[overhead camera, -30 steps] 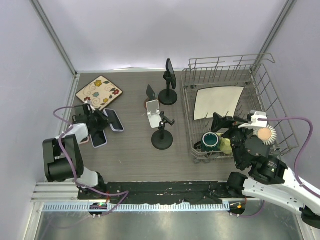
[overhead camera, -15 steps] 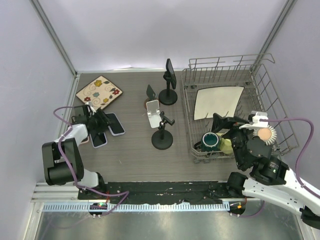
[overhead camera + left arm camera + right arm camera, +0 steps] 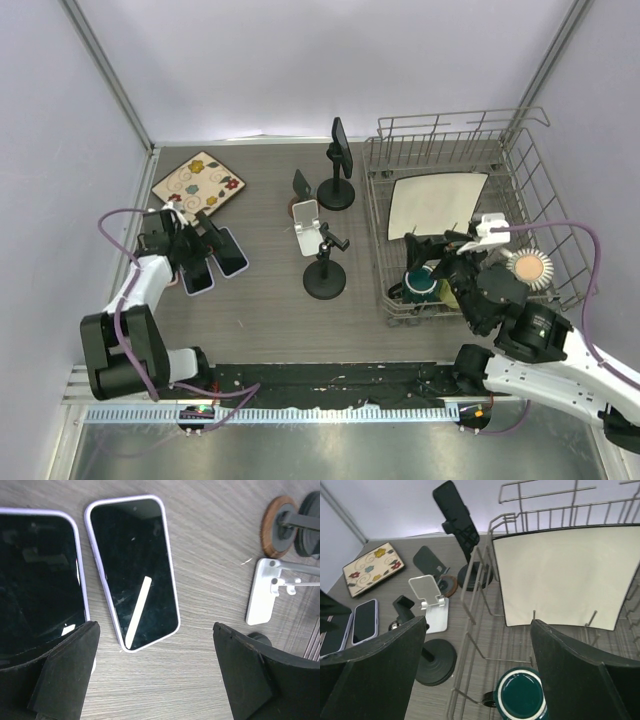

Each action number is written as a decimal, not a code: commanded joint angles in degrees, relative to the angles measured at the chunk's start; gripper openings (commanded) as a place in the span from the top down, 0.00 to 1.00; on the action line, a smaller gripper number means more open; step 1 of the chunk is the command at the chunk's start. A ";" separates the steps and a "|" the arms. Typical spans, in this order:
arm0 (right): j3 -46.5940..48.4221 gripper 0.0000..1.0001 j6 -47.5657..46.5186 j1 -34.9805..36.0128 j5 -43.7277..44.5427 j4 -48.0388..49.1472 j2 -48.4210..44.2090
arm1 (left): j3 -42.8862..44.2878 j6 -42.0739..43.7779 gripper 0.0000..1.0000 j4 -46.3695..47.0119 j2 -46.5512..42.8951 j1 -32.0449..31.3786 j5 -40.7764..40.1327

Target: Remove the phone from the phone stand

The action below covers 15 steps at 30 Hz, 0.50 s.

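Note:
A black phone (image 3: 341, 147) (image 3: 454, 507) stands upright in the clamp of a black phone stand (image 3: 336, 193) (image 3: 475, 577) at the back middle of the table. Neither gripper is near it. My left gripper (image 3: 200, 248) (image 3: 160, 680) is open low over the table at the left, nothing between its fingers. Just beyond them lie two lavender-cased phones, one (image 3: 132, 600) (image 3: 232, 252) ahead and one (image 3: 37, 580) (image 3: 197, 277) partly under the left finger. My right gripper (image 3: 428, 258) (image 3: 477, 675) hangs open over the dish rack's near left corner, holding nothing.
A wire dish rack (image 3: 520, 160) at the right holds a white plate (image 3: 435, 205) and a teal mug (image 3: 421, 283). A white stand (image 3: 308, 228), an empty black clamp stand (image 3: 325, 275) and a small wooden-based stand (image 3: 302, 185) crowd the middle. A floral tile (image 3: 200, 183) lies far left.
My left gripper opened and let go of a lavender-cased phone, which now lies flat beside the other one. The right arm shifted a little left over the rack.

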 commanded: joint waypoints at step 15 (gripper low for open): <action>13.62 0.10 -0.94 -0.02 -18.04 -2.53 29.38 | -2.74 16.08 0.00 -11.51 -46.35 -13.72 -14.90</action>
